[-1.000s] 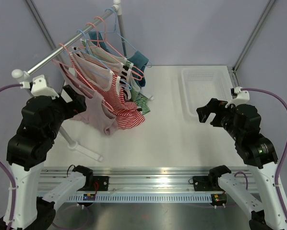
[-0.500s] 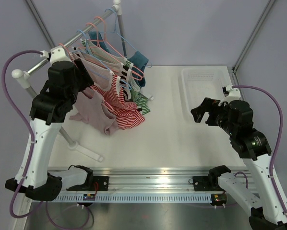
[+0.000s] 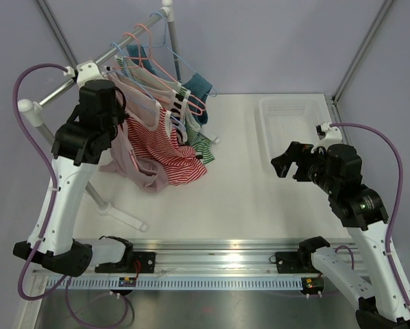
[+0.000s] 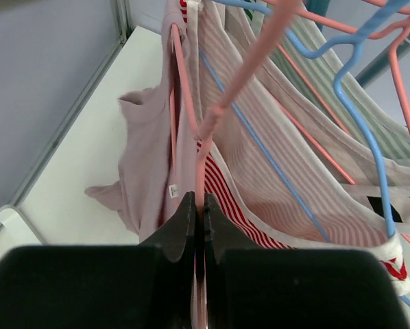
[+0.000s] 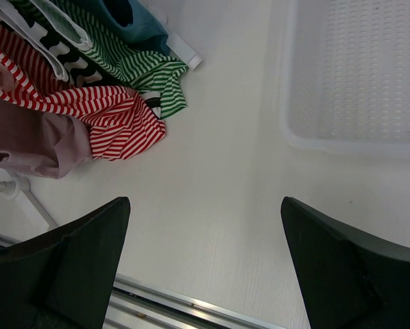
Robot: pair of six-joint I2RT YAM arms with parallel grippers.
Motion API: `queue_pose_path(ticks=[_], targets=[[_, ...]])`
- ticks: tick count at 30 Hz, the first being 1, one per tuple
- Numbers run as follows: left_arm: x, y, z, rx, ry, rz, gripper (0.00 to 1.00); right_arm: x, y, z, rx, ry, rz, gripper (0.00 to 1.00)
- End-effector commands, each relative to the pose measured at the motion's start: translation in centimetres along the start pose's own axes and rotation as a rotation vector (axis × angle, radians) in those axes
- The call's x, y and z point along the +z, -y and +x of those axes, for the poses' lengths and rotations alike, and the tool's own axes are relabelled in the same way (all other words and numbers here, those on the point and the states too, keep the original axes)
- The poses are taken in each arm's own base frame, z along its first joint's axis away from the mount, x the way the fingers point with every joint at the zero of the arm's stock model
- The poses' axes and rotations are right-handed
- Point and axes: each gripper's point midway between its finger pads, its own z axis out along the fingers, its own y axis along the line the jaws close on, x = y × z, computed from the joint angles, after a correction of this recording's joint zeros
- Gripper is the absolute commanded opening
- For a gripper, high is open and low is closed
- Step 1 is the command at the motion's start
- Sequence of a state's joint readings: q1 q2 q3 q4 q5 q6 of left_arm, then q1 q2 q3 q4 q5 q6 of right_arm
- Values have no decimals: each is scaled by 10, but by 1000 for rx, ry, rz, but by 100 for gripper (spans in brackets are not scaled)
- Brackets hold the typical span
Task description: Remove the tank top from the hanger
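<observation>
Hanging from the rail point(image 3: 51, 94), the pink tank top point(image 4: 147, 157) is draping on its pink hanger point(image 4: 223, 103). Left jaws are clamping that hanger's wire; right jaws are gaping wide over the bench point(image 5: 212, 171).

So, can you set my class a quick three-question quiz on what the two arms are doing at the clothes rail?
1. True or false: the right arm's jaws are shut.
2. What do the left arm's jaws pinch? A) a blue hanger B) the pink hanger C) the rail
3. What pattern is on the neighbouring top beside the pink tank top?

Key
1. False: they stand open and hold nothing.
2. B
3. Red and white stripes.
</observation>
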State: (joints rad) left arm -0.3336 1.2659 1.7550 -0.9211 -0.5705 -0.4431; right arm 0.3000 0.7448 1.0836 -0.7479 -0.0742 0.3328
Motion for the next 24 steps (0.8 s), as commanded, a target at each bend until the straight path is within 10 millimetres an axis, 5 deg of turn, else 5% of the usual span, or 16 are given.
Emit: queue_pose_path(ticks=[1, 11, 18, 23, 24], targets=[[-22, -1, -47, -99, 137, -5, 0, -3, -10, -9, -16, 15, -44, 99], [-59, 6, -93, -152, 244, -1, 0, -3, -14, -12, -20, 14, -59, 99], [-94, 34, -67, -147, 132, 265, 0, -4, -19, -22, -24, 35, -71, 99], [-125, 31, -40, -107, 44, 410, 0, -2, -17, -31, -11, 66, -54, 99], [-145, 26, -37, -115, 40, 487, 0, 0, -15, -31, -5, 76, -43, 100]])
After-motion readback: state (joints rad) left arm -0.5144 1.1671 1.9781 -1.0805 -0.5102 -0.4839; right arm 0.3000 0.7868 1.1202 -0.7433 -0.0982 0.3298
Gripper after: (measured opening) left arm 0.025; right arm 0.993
